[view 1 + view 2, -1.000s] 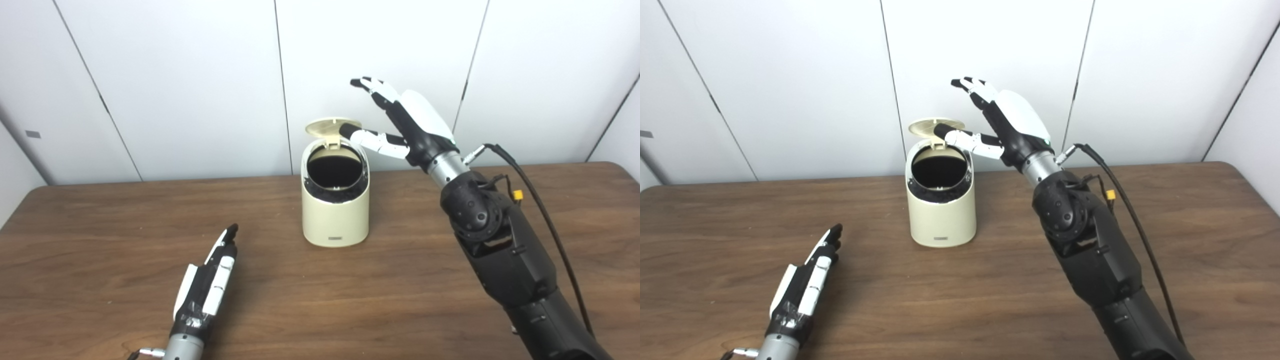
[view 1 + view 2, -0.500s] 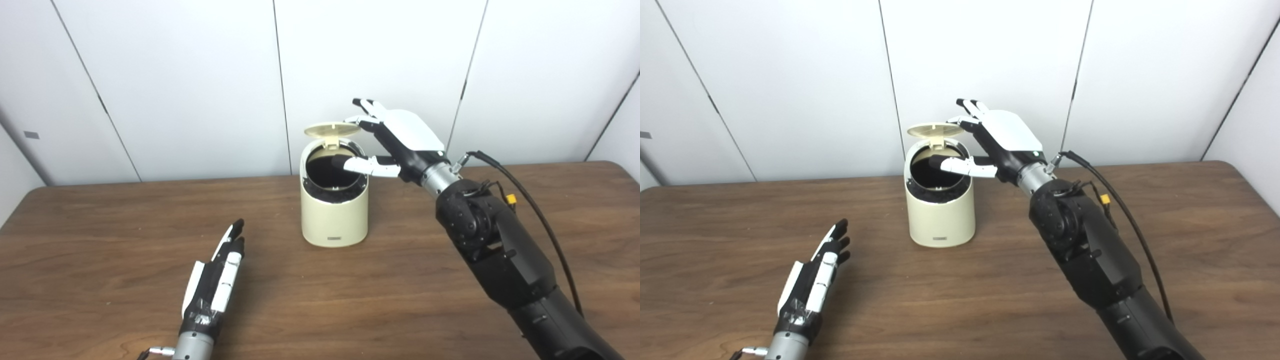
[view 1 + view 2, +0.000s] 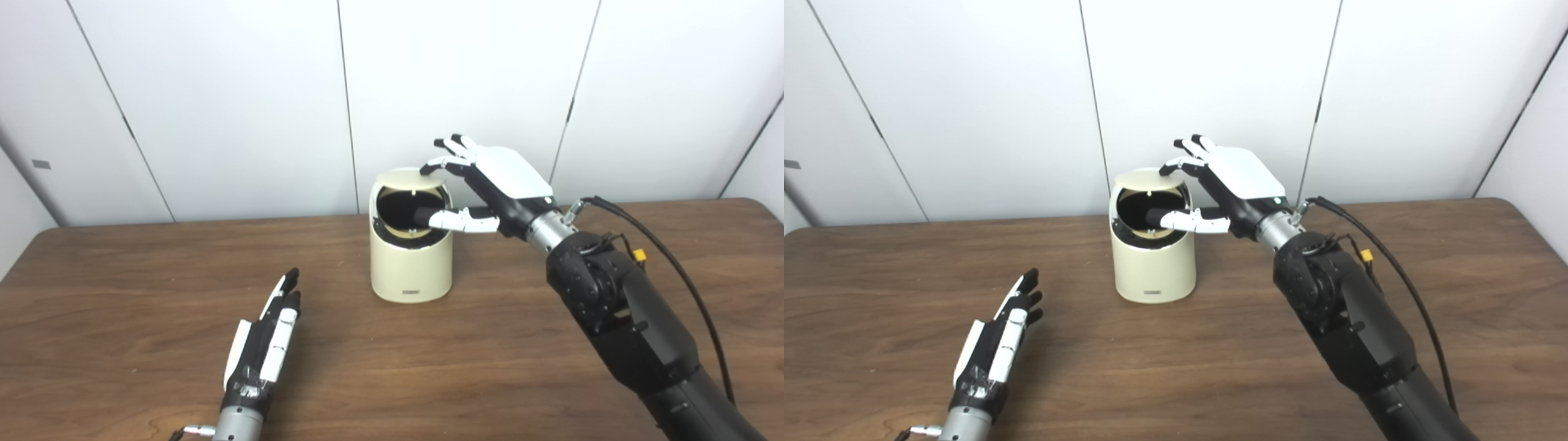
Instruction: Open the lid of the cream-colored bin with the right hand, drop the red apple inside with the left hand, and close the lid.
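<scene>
Left eye view: table [image 3: 490, 343] (bare wood) surrounds bin [image 3: 410, 263].

We see a desk [image 3: 122, 288] of dark wood grain with a dull sheen, a bin [image 3: 410, 266] of smooth matt cream plastic, and a right hand [image 3: 499, 187] shelled in glossy white plastic.

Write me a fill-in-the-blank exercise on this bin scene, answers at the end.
1. The fingers of the right hand press on the bin's ____.
2. The left hand is raised above the ____ and holds nothing.
3. The bin is ____ in colour.
4. The lid is only ____ closed, with a dark opening below it.

Missing words: lid; table; cream; partly
</scene>
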